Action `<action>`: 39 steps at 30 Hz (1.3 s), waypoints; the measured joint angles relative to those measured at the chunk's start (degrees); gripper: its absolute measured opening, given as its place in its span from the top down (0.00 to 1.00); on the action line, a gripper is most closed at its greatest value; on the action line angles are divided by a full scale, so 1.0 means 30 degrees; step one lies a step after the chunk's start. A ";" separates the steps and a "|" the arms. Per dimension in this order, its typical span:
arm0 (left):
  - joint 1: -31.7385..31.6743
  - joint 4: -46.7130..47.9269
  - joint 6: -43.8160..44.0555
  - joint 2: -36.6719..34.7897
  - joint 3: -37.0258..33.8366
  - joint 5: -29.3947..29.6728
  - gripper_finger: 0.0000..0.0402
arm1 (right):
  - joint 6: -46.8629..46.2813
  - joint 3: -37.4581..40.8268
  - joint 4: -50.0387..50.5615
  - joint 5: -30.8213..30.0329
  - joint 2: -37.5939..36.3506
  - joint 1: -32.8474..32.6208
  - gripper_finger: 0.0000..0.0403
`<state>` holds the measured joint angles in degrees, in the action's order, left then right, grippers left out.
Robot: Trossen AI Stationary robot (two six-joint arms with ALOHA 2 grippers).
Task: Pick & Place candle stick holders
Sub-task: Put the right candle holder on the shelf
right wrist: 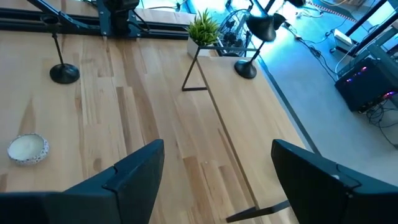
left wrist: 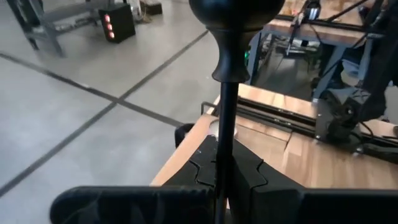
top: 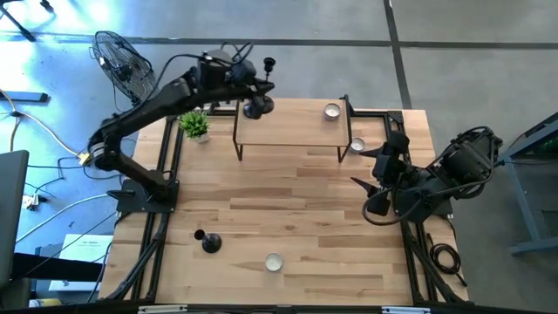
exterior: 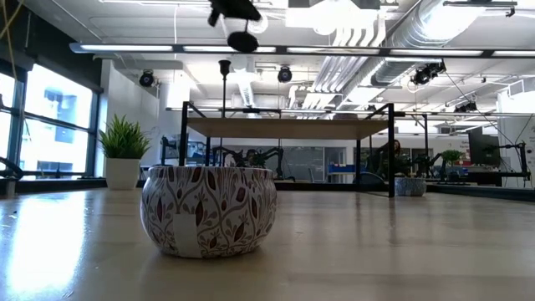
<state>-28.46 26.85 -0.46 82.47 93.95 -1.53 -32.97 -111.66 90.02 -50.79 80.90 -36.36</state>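
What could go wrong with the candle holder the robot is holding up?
1. The left tool grips the held holder only by its thin stem, so it might tilt or slip out.
2. The raised shelf is close by. Lowering the held holder could bump it.

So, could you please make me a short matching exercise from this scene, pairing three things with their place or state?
Things:
1. left claw
2. right claw
3. plant

Place or state:
A. open, over the right side of the table
B. shut on the stem of a holder
C. standing on the table, beside the left end of the shelf

Pairs: 1-B, 2-A, 3-C
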 joint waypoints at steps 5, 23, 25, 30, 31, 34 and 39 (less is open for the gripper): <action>0.0004 0.0728 -0.0370 -0.1328 0.0000 0.0564 0.99 | 0.0000 0.0000 0.0000 -0.0019 0.0000 0.0000 0.28; -0.0010 0.0629 0.0190 -0.9048 -0.4756 0.3769 0.99 | 0.0633 0.0000 0.0000 -0.0027 0.0000 0.0000 0.28; -0.0010 -0.1514 0.0647 -1.0205 -0.7054 0.3730 0.99 | 0.0733 0.0000 -0.0002 -0.0029 0.0000 0.0000 0.28; -0.0010 -0.7106 0.1471 -1.2229 -1.1979 0.3051 0.99 | 0.0931 0.0000 -0.0006 -0.0456 0.0000 0.0000 0.28; -0.0010 -0.7998 0.1638 -1.2357 -1.2711 0.2759 0.99 | 0.1062 0.0000 0.0000 -0.0454 0.0000 0.0000 0.28; -0.0010 -0.9734 0.2027 -1.2216 -1.4303 0.2077 0.99 | 0.1158 0.0000 0.0000 -0.0563 0.0000 0.0000 0.28; -0.0011 -1.0649 0.2738 -1.0872 -1.5198 0.1748 0.99 | 0.1316 0.0000 -0.0001 -0.0829 0.0000 0.0000 0.28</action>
<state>-28.49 -5.10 7.75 49.86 48.36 3.71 -29.02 -111.66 90.01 -53.28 80.90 -36.36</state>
